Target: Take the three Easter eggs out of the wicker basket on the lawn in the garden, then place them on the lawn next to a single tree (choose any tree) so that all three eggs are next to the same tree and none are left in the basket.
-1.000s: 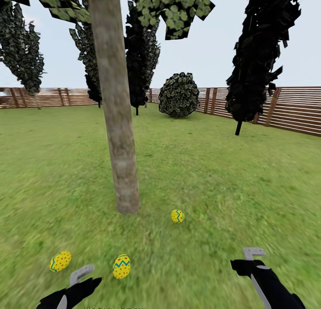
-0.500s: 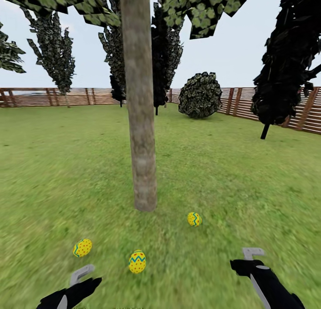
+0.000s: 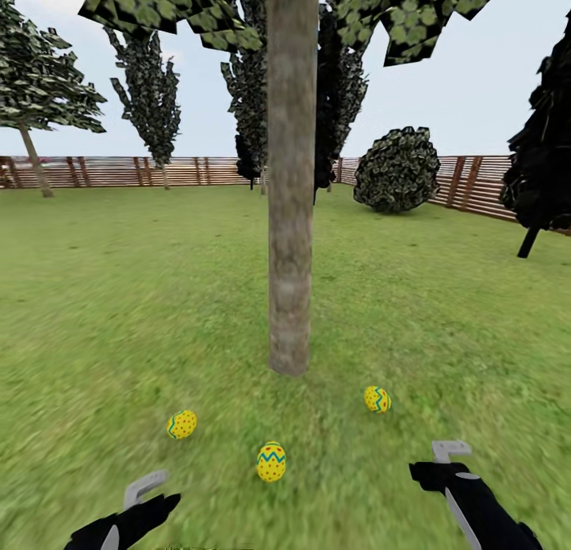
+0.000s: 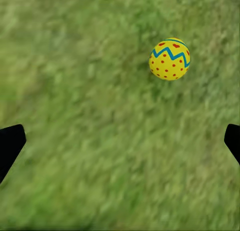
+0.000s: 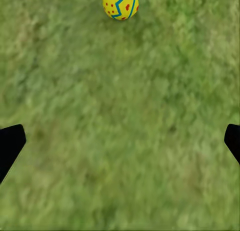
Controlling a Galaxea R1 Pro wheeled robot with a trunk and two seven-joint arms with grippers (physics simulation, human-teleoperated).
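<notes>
Ahead of my 2 empty, open grippers, left (image 3: 147, 486) and right (image 3: 448, 452), all 3 Easter eggs (image 3: 271, 462) lie on the lawn (image 3: 119, 312) near the tree (image 3: 290, 217), the middle egg nearer my left.

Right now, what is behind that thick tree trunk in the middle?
Behind the trunk stand dark slim trees, then the slatted fence ringing the lawn. The trunk covers part of those trees and a strip of fence; what lies there cannot be seen.
</notes>
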